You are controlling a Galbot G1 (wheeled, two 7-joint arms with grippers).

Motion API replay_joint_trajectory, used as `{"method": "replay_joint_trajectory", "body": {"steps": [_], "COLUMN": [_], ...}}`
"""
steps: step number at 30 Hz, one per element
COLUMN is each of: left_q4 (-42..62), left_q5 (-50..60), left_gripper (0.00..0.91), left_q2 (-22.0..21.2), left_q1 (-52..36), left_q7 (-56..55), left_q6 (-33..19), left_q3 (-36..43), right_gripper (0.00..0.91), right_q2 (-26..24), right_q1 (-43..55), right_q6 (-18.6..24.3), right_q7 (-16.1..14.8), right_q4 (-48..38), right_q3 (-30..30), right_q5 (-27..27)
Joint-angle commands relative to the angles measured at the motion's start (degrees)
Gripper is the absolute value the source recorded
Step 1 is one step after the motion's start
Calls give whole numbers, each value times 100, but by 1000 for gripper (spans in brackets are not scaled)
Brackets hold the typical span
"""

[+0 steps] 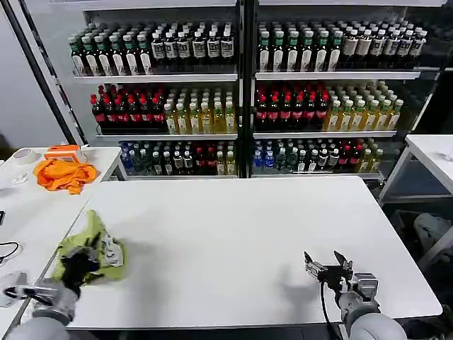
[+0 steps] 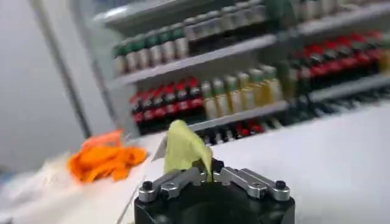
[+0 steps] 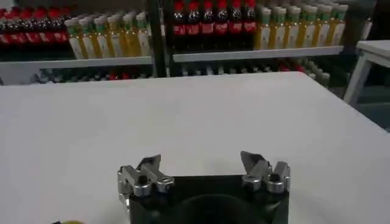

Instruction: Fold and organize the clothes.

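Left pincer (image 1: 79, 263): at the near left corner of the white tabletop (image 1: 233, 241), its fingers pressed together on a fold of the T-shirt; in the left wrist view the same pincer (image 2: 211, 176) has a peak of green fabric standing up between its fingertips.
T-shirt (image 1: 92, 244): lime-green, bunched into a crumpled heap at the tabletop's near left edge, partly raised by the left pincer; a pale label patch shows on its right side. In the left wrist view the T-shirt (image 2: 184, 149) rises as a soft point above the fingers.
Right pincer (image 1: 328, 265): low over the near right part of the tabletop, fingers spread with nothing between them; the right wrist view shows the pincer (image 3: 203, 167) wide apart above bare white surface.
Orange cloth (image 1: 65, 173): crumpled on a second white table (image 1: 35, 205) to the left, well apart from the T-shirt.
Shelves (image 1: 244, 92): behind the tabletop, rows of bottles with dark, red, yellow and green contents.
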Motion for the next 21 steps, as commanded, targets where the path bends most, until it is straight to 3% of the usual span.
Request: {"method": "replay_joint_trajectory", "body": {"steps": [1, 10, 17, 18, 19, 21], "left_q4": [-936, -397, -357, -269, -204, -42], "left_q5": [2389, 2779, 1961, 1833, 1702, 1116], "left_gripper": [20, 20, 20, 60, 907, 907], "left_q2": [122, -15, -449, -522, -583, -798], "left_q1": [-141, -536, -1330, -1406, -1483, -1639], "left_q7": [260, 300, 229, 183, 153, 84], "left_q6": [-307, -127, 649, 746, 806, 821], "left_q3": [1500, 2851, 3578, 3690, 3776, 4003], "right_gripper": [907, 907, 907, 907, 907, 907], "right_q2": [17, 53, 90, 94, 98, 116], "right_q1": [-106, -127, -119, -119, -119, -105], "right_q6": [8, 12, -13, -17, -20, -33], "right_q7": [4, 5, 12, 10, 9, -26], "right_q4": [15, 38, 76, 75, 75, 70], "right_q3": [100, 161, 141, 137, 130, 95], "right_q5": [-6, -14, -39, -41, -47, -68]}}
